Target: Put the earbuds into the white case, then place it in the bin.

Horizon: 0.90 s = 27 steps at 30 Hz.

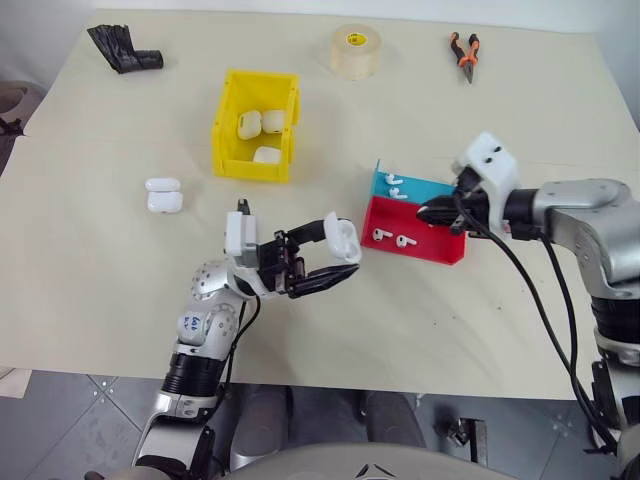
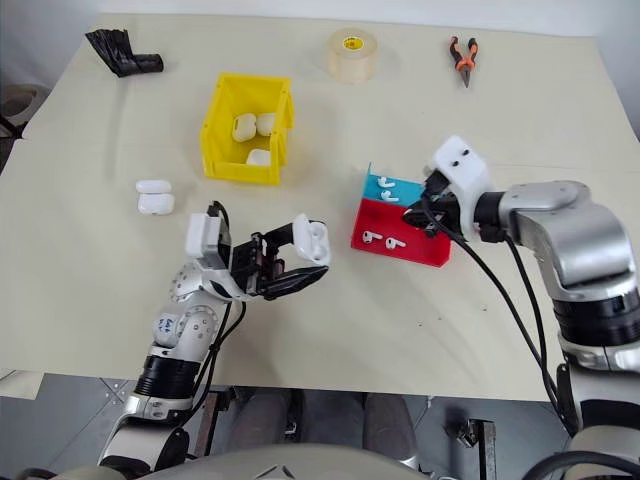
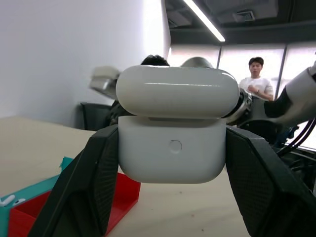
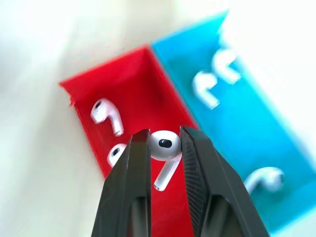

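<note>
The right tool (image 4: 165, 148) pinches one earbud (image 4: 163, 148) by its head, stem hanging down, above the red tray (image 1: 440, 250) at centre right of the head view. The left tool (image 1: 335, 255) clamps the white case (image 1: 343, 238), lid ajar, at lower centre, above the bench (image 1: 100, 250). The case lies left of the earbud, well apart, so the right arm must carry it leftward. The bin (image 1: 228, 135) sits upper left.

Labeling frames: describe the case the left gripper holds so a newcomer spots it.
Start from the yellow bin, then look toward the table's near edge. The white case is pinched in the left gripper, off the table, lid up, not the one lying beside the bin.
</note>
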Available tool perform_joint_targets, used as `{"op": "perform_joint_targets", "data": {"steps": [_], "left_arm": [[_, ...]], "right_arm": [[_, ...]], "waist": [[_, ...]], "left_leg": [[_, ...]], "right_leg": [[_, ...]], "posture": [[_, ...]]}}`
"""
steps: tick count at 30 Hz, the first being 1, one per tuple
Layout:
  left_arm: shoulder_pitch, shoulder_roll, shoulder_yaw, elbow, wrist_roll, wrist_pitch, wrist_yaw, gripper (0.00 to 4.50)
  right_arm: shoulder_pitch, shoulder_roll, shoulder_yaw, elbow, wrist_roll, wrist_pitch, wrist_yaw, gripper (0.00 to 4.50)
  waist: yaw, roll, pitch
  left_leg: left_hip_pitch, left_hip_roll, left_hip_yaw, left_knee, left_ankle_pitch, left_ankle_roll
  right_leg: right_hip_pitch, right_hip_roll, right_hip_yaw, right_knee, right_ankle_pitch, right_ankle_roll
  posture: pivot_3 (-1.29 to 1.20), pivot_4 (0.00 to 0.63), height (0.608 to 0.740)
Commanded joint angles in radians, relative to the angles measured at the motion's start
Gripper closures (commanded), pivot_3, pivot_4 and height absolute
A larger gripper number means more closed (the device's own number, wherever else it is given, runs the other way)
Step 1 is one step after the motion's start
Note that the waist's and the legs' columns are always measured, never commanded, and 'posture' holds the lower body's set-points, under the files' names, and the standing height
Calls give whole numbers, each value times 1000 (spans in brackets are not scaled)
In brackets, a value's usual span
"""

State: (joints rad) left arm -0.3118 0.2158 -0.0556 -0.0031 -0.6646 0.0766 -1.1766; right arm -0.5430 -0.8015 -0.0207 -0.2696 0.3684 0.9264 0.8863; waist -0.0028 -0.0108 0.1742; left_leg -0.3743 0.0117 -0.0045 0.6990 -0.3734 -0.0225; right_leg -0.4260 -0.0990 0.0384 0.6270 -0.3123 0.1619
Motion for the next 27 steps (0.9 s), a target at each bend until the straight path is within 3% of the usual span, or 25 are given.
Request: {"op": "perform_joint_targets", "data": {"steps": [1, 5, 13, 21, 27], "left_arm": [[-2, 17, 14, -67, -41, 42, -11, 1701], [1, 35, 15, -97, -67, 103, -12, 1701], [-18, 70, 29, -129, -117, 213, -23, 1701], [-39, 82, 32, -169, -170, 307, -22, 1701], [-49, 75, 41, -190, -191, 338, -13, 1701]], "right_arm": [[112, 93, -178, -115, 128, -210, 50, 4000], [207, 302, -286, -206, 283, -338, -11, 4000], [280, 554, -145, -339, 344, -512, -98, 4000], [373, 584, 22, -325, 237, -732, -22, 4000], [363, 581, 44, -212, 170, -890, 19, 4000]], "waist": [[0, 0, 0], [-6, 0, 0], [-24, 1, 0], [-26, 1, 0], [-26, 1, 0]], "left_leg": [[0, 0, 0, 0, 0, 0], [2, 0, 0, 0, 0, 0], [4, 1, -2, 0, 1, -2], [4, 0, -3, 0, 1, -2], [4, 0, -3, 0, 1, -2]], "right_leg": [[0, 0, 0, 0, 0, 0], [1, 0, 1, 1, 0, 0], [2, 1, 0, 2, 0, -1], [3, 1, -1, 2, 0, -1], [3, 1, -1, 2, 0, -1]], "posture": [[0, 150, 740], [0, 150, 740], [0, 150, 740], [0, 150, 740], [0, 150, 740]]}}
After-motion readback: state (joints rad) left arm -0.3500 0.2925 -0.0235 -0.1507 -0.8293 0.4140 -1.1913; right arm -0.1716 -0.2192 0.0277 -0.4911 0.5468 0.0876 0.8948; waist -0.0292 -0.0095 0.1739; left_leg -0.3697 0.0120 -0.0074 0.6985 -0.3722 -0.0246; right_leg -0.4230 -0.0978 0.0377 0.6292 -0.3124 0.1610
